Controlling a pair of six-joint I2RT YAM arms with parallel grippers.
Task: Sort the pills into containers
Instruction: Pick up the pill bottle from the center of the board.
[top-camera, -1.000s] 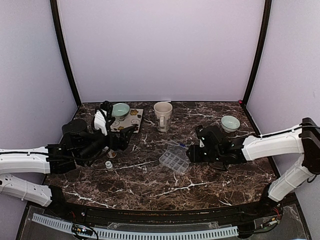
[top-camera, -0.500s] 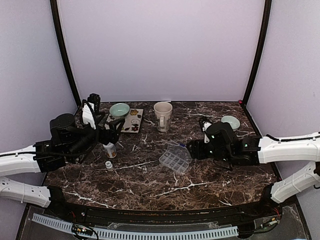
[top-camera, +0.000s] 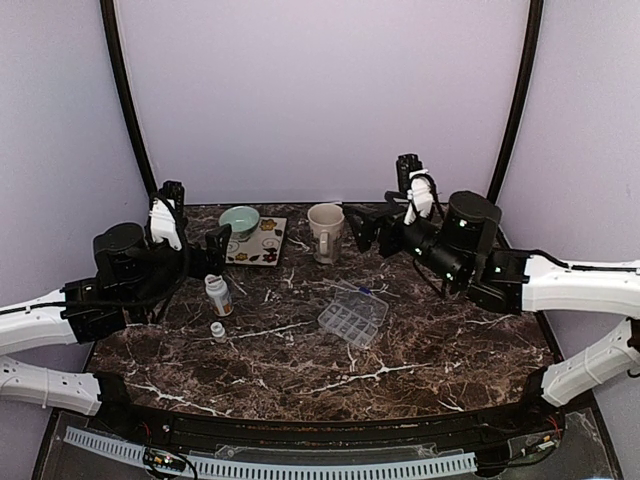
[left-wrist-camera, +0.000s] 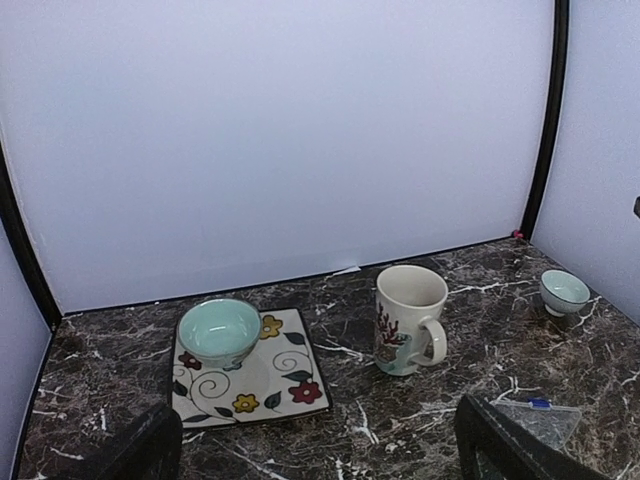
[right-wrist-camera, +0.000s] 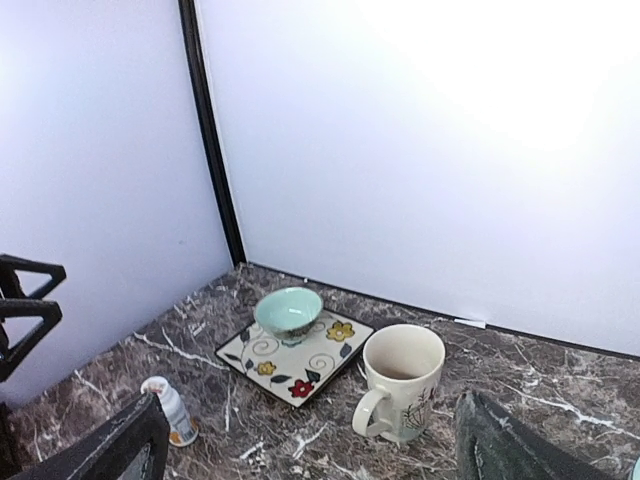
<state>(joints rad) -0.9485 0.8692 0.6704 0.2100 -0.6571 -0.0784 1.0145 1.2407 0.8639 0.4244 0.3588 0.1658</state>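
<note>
Marble table (top-camera: 430, 350), pill tray (top-camera: 351, 319) apparently open; left gripper (left-wrist-camera: 320, 442), right gripper (right-wrist-camera: 315, 440) both wide

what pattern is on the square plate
The cream square ceramic plate has black swirls with red and yellow flowers, clearest in the left wrist view.

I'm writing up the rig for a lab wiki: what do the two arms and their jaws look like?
The left arm and right arm match: smooth white shells on the long links, rounded black joint housings, black wedge-shaped jaws, a white bracket above each wrist, and thin black cables running along them.
</note>
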